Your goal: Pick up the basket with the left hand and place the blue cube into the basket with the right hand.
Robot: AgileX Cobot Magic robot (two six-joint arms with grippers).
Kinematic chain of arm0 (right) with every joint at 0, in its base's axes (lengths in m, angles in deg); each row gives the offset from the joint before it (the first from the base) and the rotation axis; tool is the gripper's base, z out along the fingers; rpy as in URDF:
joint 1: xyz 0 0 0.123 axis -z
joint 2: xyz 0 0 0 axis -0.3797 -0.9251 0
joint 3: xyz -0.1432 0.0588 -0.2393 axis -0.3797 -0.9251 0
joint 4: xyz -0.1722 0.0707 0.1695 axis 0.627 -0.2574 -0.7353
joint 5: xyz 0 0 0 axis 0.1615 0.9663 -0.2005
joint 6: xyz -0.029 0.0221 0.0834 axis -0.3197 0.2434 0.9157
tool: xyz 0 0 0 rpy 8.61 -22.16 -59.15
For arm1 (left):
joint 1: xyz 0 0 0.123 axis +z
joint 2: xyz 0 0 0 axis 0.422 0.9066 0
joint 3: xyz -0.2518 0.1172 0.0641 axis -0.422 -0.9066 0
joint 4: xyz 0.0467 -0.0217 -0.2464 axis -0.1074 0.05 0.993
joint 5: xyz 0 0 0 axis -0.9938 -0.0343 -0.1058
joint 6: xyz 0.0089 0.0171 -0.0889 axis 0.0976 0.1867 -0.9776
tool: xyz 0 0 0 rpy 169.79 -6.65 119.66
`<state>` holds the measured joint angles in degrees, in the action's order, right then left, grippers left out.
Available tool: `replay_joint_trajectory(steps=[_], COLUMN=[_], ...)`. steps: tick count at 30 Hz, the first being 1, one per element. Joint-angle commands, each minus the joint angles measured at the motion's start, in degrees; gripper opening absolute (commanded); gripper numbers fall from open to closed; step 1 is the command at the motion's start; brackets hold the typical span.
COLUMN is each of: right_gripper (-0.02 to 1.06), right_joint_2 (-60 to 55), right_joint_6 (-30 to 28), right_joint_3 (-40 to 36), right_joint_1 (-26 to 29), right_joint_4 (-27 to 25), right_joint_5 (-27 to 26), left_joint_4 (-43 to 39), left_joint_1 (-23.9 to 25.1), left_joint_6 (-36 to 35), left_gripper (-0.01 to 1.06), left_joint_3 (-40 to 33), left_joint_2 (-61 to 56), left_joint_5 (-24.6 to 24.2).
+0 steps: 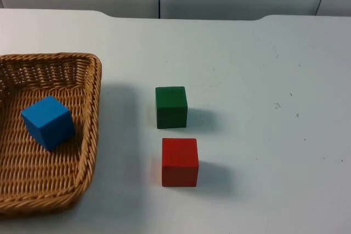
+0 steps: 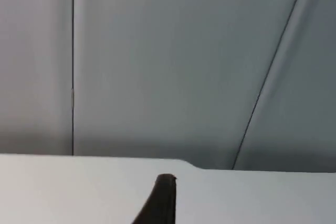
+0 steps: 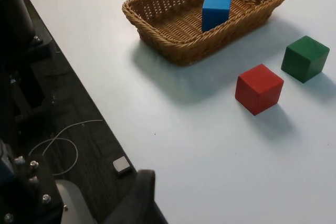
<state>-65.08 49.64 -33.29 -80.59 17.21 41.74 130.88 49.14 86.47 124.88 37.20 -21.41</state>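
The right pincer hangs back past the desk edge, above the dark floor; whether it is open or closed I cannot tell. Ahead of it on the desk comes the red cube, then the green cube just beyond, and off to one side, farther out, the basket with the blue cube already resting inside it. The left pincer points over the desk's far edge at the grey wall, well away from the basket; its state I cannot tell either. To my eye the placing is done and both arms wait, so nothing more seems called for.
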Motion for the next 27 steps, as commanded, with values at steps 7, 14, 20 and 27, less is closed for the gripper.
replay_joint_trajectory(steps=[7, 14, 20, 27], right_gripper=[1.04, 1.04, 1.04, 1.04], right_joint_2=[0.19, 0.19, 0.19, 0.19], right_joint_6=[0.0, 0.0, 0.0, 0.0], right_joint_3=[-0.35, -0.35, -0.35, -0.35], right_joint_1=[-0.15, -0.15, -0.15, -0.15], right_joint_4=[0.34, 0.34, 0.34, 0.34], right_joint_5=[-0.45, -0.45, -0.45, -0.45], left_joint_4=[-14.26, -29.22, -46.24, -52.75], left_joint_1=[-16.0, -23.95, -24.06, -26.03], left_joint_6=[-11.74, -22.12, -37.18, -44.5], left_gripper=[0.84, 0.84, 0.84, 0.84], left_joint_3=[0.19, 0.19, -0.05, -0.05], left_joint_2=[-8.27, -19.85, -30.01, -36.38], left_joint_5=[-6.05, -11.14, -15.69, -19.55])
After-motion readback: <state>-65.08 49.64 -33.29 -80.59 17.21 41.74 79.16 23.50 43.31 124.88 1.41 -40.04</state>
